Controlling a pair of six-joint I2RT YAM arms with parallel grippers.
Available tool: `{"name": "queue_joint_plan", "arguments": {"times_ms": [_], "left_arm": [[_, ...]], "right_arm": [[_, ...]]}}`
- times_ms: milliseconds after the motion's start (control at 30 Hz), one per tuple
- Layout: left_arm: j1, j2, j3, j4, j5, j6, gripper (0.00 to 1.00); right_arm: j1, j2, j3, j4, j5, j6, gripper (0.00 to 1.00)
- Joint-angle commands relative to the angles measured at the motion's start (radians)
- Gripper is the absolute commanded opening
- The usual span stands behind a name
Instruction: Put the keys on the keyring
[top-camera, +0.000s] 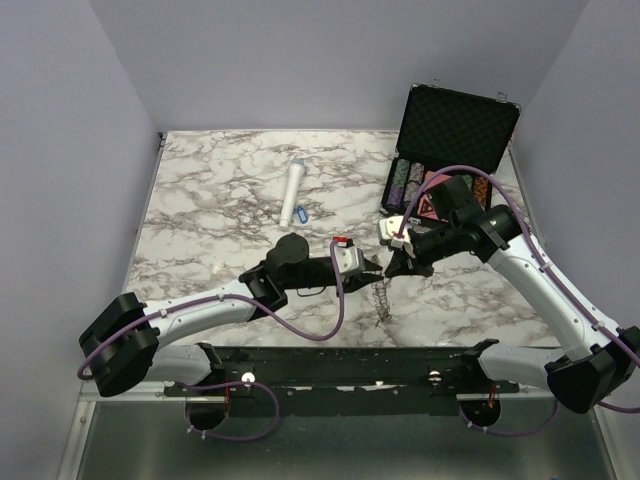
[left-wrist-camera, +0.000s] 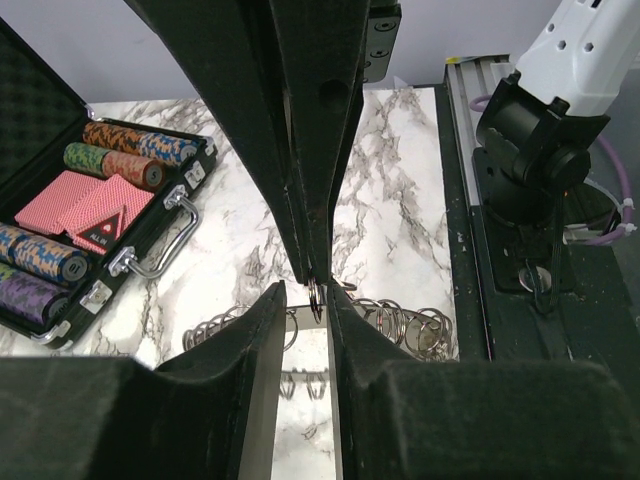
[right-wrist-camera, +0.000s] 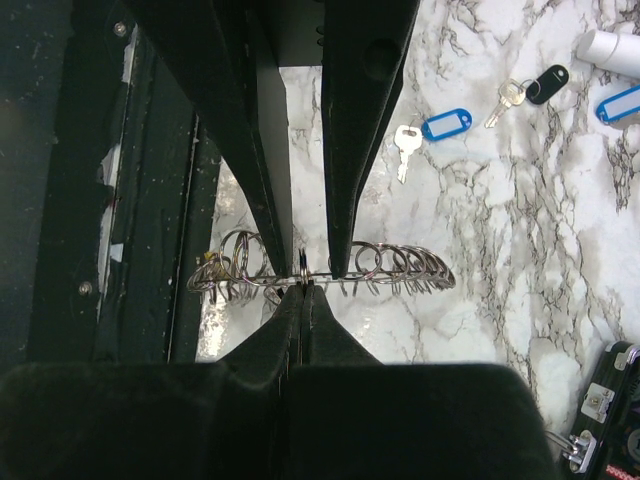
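A row of several metal split rings (right-wrist-camera: 400, 268) hangs from my right gripper, well above the marble table, also in the left wrist view (left-wrist-camera: 410, 322) and the top view (top-camera: 383, 297). My right gripper (right-wrist-camera: 303, 288) is shut on one small split ring (left-wrist-camera: 316, 297) and holds it just above the row. My left gripper (left-wrist-camera: 308, 300) is nearly shut, its fingers (right-wrist-camera: 270, 200) on either side of that ring and closing on it. Keys lie beyond: one with a blue tag (right-wrist-camera: 445, 124), one with a black tag (right-wrist-camera: 547, 82), and another blue tag (top-camera: 300, 213). No large toothed ring is in view.
A white cylinder (top-camera: 293, 192) lies at mid-table beside the blue tag. An open black case (top-camera: 455, 125) with poker chips (left-wrist-camera: 125, 150) and cards stands at the back right. The black base rail (top-camera: 340, 365) runs along the near edge.
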Motion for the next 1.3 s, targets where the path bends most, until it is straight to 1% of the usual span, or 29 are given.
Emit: {"name": "queue_joint_plan", "arguments": {"times_ms": [0,133,200,233,300,433,467,533,600,633,767,867,933,967,1033,1067,1100,1167,1267], "left_arm": [[-0.006,0.011,0.041,-0.029,-0.009,0.026,0.27],[-0.006,0.021,0.057,-0.065,0.001,0.034,0.20],[-0.006,0.022,0.064,-0.081,0.003,0.034,0.20],[-0.006,0.024,0.065,-0.084,0.003,0.032,0.15],[-0.008,0.024,0.071,-0.101,0.011,0.037,0.00],[-0.008,0.008,0.073,-0.131,-0.003,0.026,0.00],[-0.008,-0.004,0.065,-0.122,-0.015,0.009,0.00],[-0.005,-0.036,0.024,-0.060,-0.060,-0.046,0.00],[-0.006,-0.076,-0.036,0.051,-0.092,-0.119,0.00],[-0.006,-0.094,-0.073,0.122,-0.112,-0.158,0.00],[-0.006,-0.122,-0.185,0.421,-0.175,-0.340,0.00],[-0.006,-0.088,-0.254,0.675,-0.218,-0.454,0.00],[-0.006,-0.059,-0.277,0.796,-0.241,-0.506,0.00],[-0.006,-0.047,-0.281,0.839,-0.244,-0.528,0.00],[-0.006,-0.032,-0.285,0.890,-0.252,-0.552,0.00],[-0.006,-0.027,-0.286,0.910,-0.255,-0.560,0.00],[-0.008,-0.027,-0.289,0.924,-0.259,-0.565,0.00],[-0.008,-0.028,-0.295,0.942,-0.266,-0.569,0.00],[-0.008,-0.044,-0.303,0.944,-0.281,-0.568,0.00]], "right_arm": [[0.000,-0.019,0.005,0.011,-0.045,0.013,0.00],[0.000,-0.022,0.005,0.011,-0.050,0.016,0.00],[0.000,-0.022,0.006,0.012,-0.052,0.016,0.00],[0.000,-0.020,0.005,0.014,-0.052,0.018,0.00],[0.000,-0.022,0.003,0.012,-0.055,0.019,0.00],[0.000,-0.030,-0.004,0.027,-0.061,0.047,0.00],[0.000,-0.037,-0.010,0.035,-0.061,0.062,0.03],[-0.002,-0.048,-0.027,0.069,-0.070,0.111,0.19],[-0.014,-0.063,-0.053,0.095,-0.105,0.162,0.28],[-0.023,-0.072,-0.067,0.113,-0.125,0.198,0.32],[-0.064,-0.124,-0.133,0.228,-0.275,0.373,0.40],[-0.097,-0.164,-0.199,0.378,-0.416,0.532,0.42],[-0.100,-0.194,-0.253,0.505,-0.472,0.644,0.43],[-0.101,-0.210,-0.282,0.594,-0.472,0.701,0.43],[-0.101,-0.236,-0.342,0.795,-0.458,0.891,0.43],[-0.101,-0.246,-0.359,0.872,-0.444,0.959,0.43],[-0.101,-0.250,-0.371,0.930,-0.440,0.990,0.43],[-0.103,-0.253,-0.383,1.026,-0.437,1.109,0.43],[-0.111,-0.258,-0.376,1.078,-0.435,1.189,0.42]]}}
